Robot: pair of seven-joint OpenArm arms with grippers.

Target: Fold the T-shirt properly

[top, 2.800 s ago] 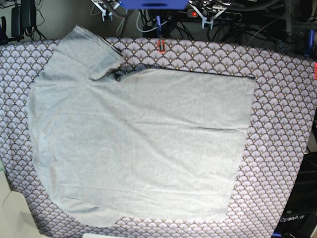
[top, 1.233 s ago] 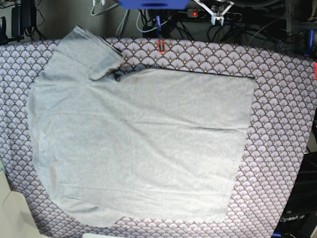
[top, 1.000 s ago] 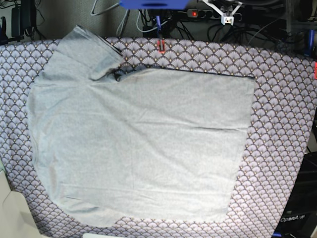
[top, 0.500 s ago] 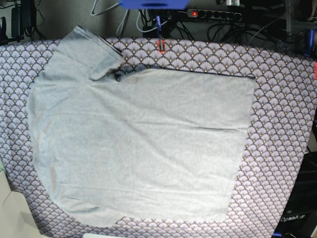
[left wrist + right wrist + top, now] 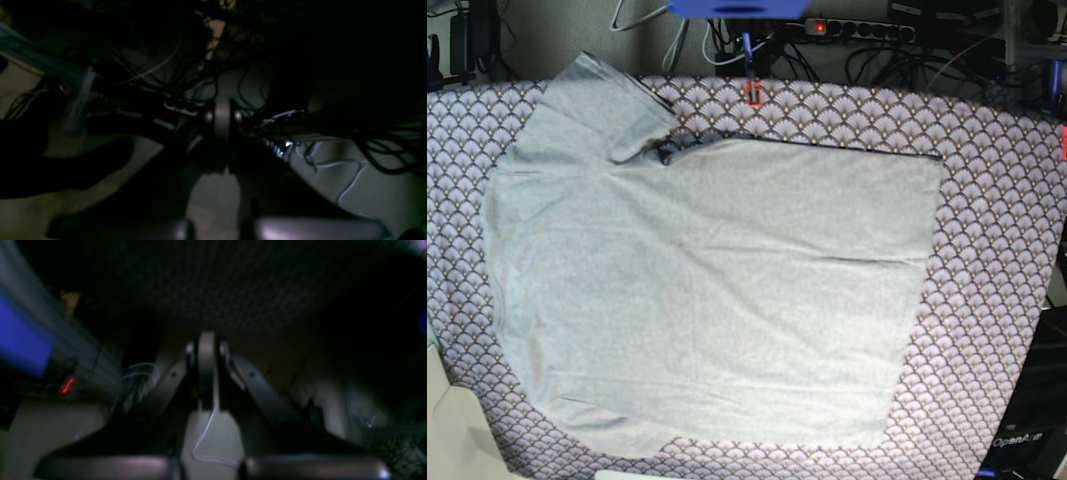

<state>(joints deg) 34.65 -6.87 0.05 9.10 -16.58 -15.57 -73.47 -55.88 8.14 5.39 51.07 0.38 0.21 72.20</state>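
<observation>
Base view: the grey T-shirt (image 5: 707, 290) lies flat across the patterned counter (image 5: 997, 260), one sleeve at upper left, bare cloth border along the right. Both tools, right (image 5: 206, 343) and left (image 5: 222, 115), are closed, empty.

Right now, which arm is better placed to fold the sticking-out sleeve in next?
Probably the right arm. The sleeve of the T-shirt lies on the base view's left, the right arm's side. Both the right gripper and left gripper are shut and off the table.
</observation>
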